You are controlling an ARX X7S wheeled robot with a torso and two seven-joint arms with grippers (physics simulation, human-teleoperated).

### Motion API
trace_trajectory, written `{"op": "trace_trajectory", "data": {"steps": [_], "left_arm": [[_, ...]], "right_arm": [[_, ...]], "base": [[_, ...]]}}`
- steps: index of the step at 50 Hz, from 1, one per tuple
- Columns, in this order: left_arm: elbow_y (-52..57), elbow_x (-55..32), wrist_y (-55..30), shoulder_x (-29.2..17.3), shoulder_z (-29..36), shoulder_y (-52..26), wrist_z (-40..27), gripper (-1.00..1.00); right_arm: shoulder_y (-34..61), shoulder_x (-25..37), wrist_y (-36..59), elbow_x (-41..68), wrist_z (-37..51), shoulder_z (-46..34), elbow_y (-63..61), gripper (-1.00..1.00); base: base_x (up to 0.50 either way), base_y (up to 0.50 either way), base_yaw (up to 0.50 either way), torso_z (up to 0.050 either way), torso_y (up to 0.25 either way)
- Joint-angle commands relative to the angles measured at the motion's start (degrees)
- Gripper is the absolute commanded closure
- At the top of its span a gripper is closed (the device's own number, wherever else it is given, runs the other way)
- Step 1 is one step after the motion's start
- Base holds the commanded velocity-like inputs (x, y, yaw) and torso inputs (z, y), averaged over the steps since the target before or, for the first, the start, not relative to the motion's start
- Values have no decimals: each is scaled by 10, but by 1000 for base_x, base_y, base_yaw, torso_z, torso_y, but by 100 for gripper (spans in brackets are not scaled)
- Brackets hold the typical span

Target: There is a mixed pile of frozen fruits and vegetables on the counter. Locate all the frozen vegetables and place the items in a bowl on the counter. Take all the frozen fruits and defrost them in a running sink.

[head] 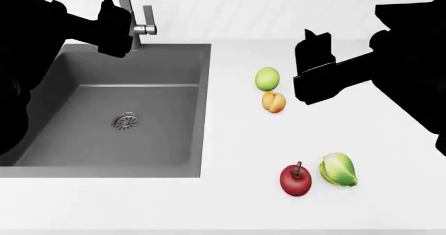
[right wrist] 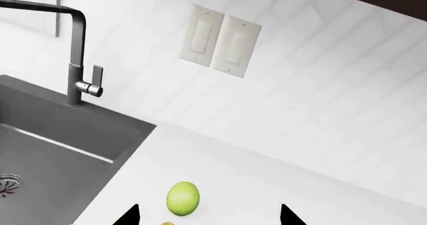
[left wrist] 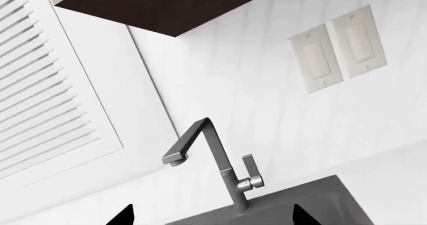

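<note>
Hovering right tool [head: 312, 68] beside green ball [head: 267, 79]

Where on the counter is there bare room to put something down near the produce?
Bare counter lies between the sink edge and the apple, and along the front edge below it. It is crowded by the green ball and orange ball, where the right tool hangs.
</note>
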Motion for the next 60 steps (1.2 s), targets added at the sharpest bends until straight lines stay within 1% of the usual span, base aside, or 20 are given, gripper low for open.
{"op": "trace_trajectory", "data": {"steps": [1, 8, 14, 19, 23, 30, 35, 40, 49, 60], "left_arm": [[1, -4, 14, -4, 9, 2, 3, -100], [2, 1, 21, -7, 14, 5, 8, -100], [2, -3, 25, -10, 17, 4, 4, -100], [1, -2, 28, -9, 21, 2, 5, -100], [1, 2, 32, -10, 24, 4, 8, -100], [-1, 6, 36, -11, 30, 3, 13, -100], [-1, 6, 39, -12, 32, 3, 14, -100], [2, 7, 43, -17, 33, 7, 16, -100], [2, 9, 46, -17, 41, 7, 15, -100], [2, 11, 50, -16, 49, 6, 16, -100]], "right_arm": [[16, -36, -8, -35, -26, -7, 33, -100], [28, -91, -2, -92, -59, -22, 84, -100], [25, -136, 8, -184, -116, -46, 165, -100], [15, -156, 15, -252, -147, -75, 216, -100], [2, -170, -3, -290, -167, -83, 264, -100], [-6, -206, -10, -297, -197, -101, 379, -100], [-4, -229, -4, -317, -234, -122, 428, -100], [-12, -242, -6, -316, -237, -129, 470, -100], [-39, -240, -21, -307, -231, -126, 490, -100], [-65, -232, -15, -294, -232, -131, 497, -100]], "base": [[0, 0, 0, 0, 0], [0, 0, 0, 0, 0], [0, 0, 0, 0, 0], [0, 0, 0, 0, 0], [0, 0, 0, 0, 0], [0, 0, 0, 0, 0], [0, 0, 0, 0, 0], [0, 0, 0, 0, 0], [0, 0, 0, 0, 0], [0, 0, 0, 0, 0]]}}
